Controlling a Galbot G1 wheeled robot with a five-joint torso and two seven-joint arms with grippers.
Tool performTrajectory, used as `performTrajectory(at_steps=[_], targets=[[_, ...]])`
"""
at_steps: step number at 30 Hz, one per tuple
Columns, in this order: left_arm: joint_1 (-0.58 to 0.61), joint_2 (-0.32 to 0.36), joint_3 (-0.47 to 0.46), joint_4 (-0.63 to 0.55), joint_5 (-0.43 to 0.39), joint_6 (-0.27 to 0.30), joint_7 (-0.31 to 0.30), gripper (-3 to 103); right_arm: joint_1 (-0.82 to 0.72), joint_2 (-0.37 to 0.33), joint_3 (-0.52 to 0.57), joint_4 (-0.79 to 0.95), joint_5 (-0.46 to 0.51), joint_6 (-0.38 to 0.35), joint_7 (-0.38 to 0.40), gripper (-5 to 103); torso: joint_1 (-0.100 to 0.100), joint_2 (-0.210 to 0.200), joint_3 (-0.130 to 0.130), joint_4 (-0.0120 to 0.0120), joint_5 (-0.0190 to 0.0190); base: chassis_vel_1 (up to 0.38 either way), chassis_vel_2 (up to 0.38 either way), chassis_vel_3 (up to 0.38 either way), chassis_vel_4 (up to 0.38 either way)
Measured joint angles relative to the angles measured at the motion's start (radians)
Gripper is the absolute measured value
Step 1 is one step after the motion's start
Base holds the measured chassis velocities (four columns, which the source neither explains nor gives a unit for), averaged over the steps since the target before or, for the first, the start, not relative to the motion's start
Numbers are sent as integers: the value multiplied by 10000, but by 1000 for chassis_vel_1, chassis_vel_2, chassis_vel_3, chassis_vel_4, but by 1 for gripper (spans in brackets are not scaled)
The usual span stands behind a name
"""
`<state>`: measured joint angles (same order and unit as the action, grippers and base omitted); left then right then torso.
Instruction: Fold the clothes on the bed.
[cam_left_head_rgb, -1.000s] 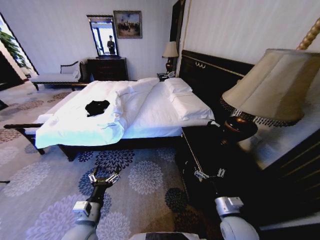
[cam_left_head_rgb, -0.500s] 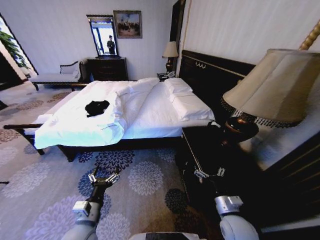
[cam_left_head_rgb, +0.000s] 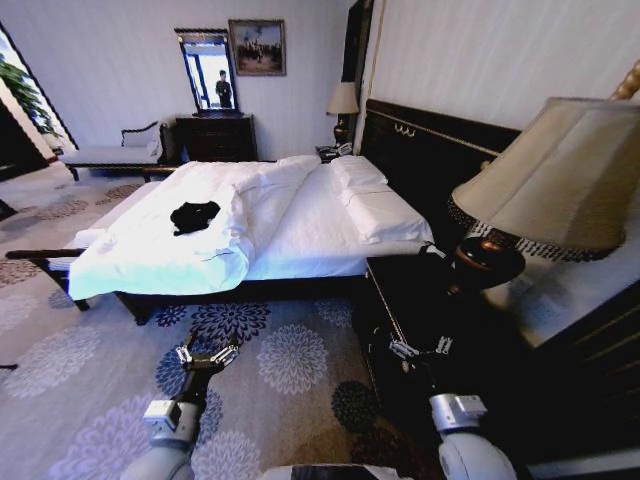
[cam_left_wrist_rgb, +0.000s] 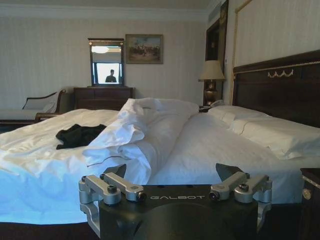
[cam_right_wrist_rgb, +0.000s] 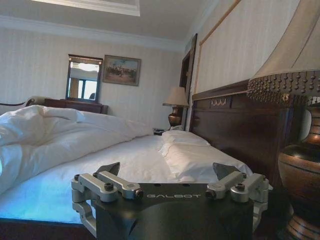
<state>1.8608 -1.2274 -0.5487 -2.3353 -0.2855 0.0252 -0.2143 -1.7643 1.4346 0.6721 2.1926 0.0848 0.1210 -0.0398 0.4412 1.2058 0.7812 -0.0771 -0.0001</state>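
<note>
A crumpled black T-shirt (cam_left_head_rgb: 194, 216) lies in a loose heap on the white duvet of the bed (cam_left_head_rgb: 300, 235), on the foot half and well away from the pillows (cam_left_head_rgb: 372, 200). Short of the bed, the left gripper over the flowered carpet (cam_left_head_rgb: 290, 355) and the right gripper (cam_left_head_rgb: 420, 349) over the dark nightstand both hang with fingers spread and empty. The shirt looks light, limp and unbreakable, likely to sag and bunch when lifted, so pinching its outer edges at a shoulder or hem seems wiser than grabbing the heap's middle.
</note>
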Motion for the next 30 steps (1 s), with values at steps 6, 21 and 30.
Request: performTrajectory(at_steps=[6, 21, 30], targets=[[-63, -25, -7, 6, -62, 37, -17, 100, -43, -1, 17, -3, -6, 3, 1, 100, 0, 0, 0, 0, 0, 0, 0, 0, 0], [-33, -58, -13, 1, -90, 54, -31, 100, -20, -9, 13, -11, 9, 5, 31, 100, 0, 0, 0, 0, 0, -56, 44, 44, -51], [-22, -113, -6, -3, -59, 53, -31, 100, -23, -13, -5, -8, 12, -1, 35, 100, 0, 0, 0, 0, 0, -67, 77, 79, -73]])
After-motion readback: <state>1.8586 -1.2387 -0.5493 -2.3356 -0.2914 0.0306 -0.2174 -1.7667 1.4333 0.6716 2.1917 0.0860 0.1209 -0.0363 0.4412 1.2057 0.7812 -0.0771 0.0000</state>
